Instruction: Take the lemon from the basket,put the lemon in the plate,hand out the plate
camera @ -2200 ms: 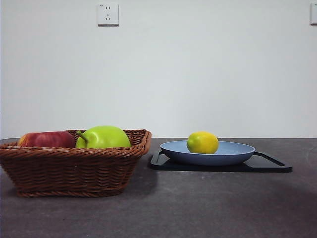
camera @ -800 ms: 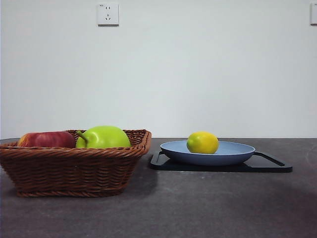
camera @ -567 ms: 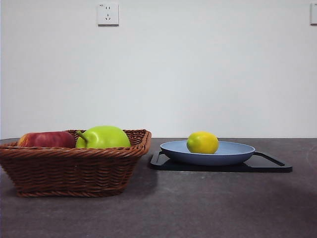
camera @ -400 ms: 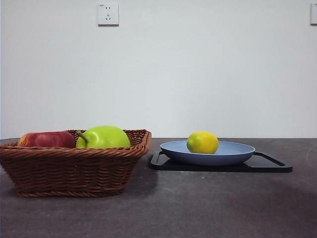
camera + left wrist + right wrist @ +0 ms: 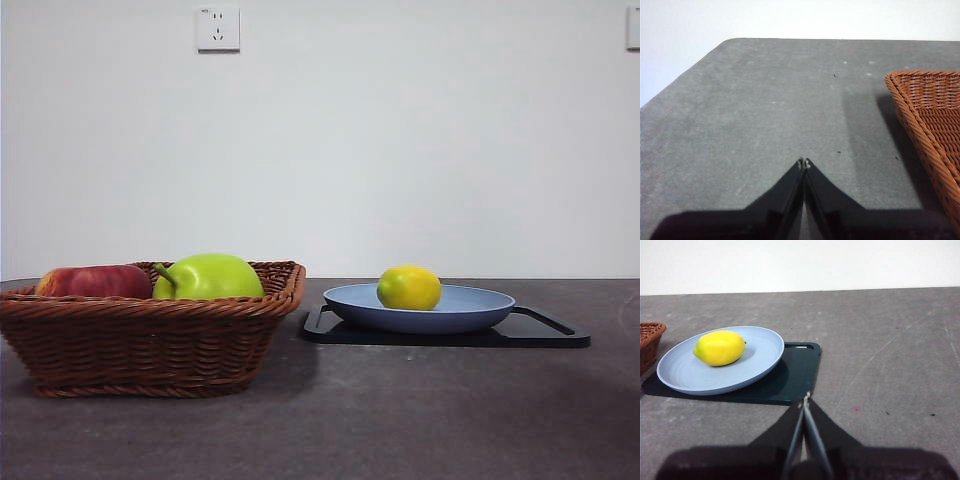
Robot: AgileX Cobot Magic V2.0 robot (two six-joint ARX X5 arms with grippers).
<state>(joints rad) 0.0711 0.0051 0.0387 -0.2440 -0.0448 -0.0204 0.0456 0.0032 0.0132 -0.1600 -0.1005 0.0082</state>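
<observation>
In the front view, the small oval yellow lemon is lying in the wide, shallow, light blue plastic plate, left of the plate's middle, its long axis running left to right. The plate is sitting on a flat black rectangular tray with handles, right of centre on the dark grey table. To the left, just beside the tray, the rectangular brown woven wicker basket is holding a large bright green stemmed fruit and a red apple. No arm is showing here.

In the left wrist view, the left gripper is hanging over bare table with its jaws pressed together and holding nothing; only a corner of the basket is showing at the edge, and neither plate nor lemon is in sight.

In the right wrist view, the right gripper is hovering near the tray's near corner, its jaws likewise closed and empty. The plate is lying ahead of the tips and off to one side, with the lemon resting on its far half, away from the rim nearest the gripper.

Judging by this, the lemon is already placed and handing out the plate is what remains. The right arm is clearly the nearer one, and the plate's closest rim is facing its fingertips, so it would need to part its jaws before taking that edge.
</observation>
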